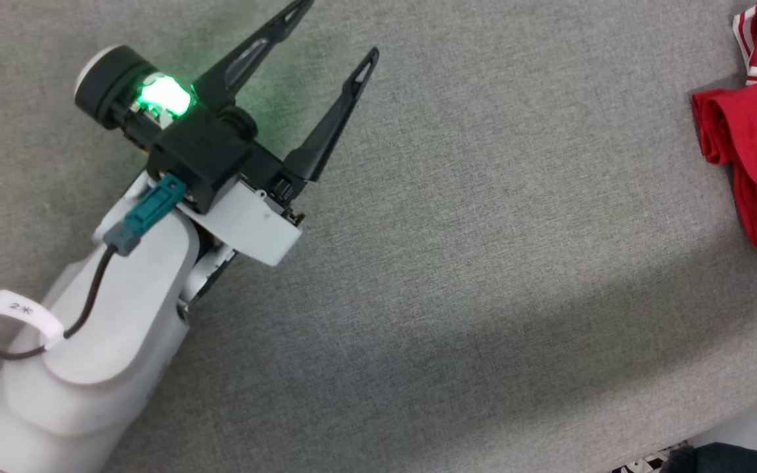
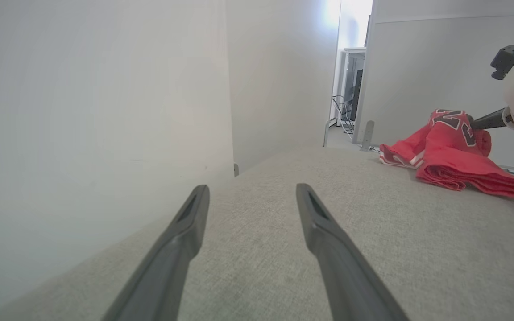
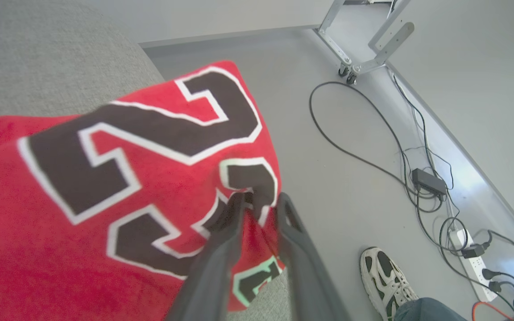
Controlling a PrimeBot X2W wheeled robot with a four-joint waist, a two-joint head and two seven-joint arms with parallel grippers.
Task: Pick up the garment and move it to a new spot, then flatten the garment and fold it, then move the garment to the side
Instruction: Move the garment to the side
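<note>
Red garment [image 1: 756,151] lies bunched at the right edge of the grey fabric surface [image 1: 483,263]. Your left gripper [image 1: 339,27] hangs released, spread wide, well left of it. Your right gripper [image 3: 261,198] straddles a fold; clamped or loose, I cannot tell.

table top [image 1: 483,295]: grey woven cloth, matt, coarse weave. garment [image 3: 60,232] at right: red knit cloth, soft, slightly fuzzy. numerals [image 3: 150,129] on it: flat black, white edging, no shine. left gripper [image 1: 339,27] fingers: dark plastic, matt, smooth. forearm shell [image 1: 109,341]: white plastic, smooth, faint sheen. cable tag [image 1: 23,310]: white, paper-like. floor [image 3: 337,214]: grey, smooth, low gloss. shoe [image 3: 386,285]: white mesh, dark trim.
</note>
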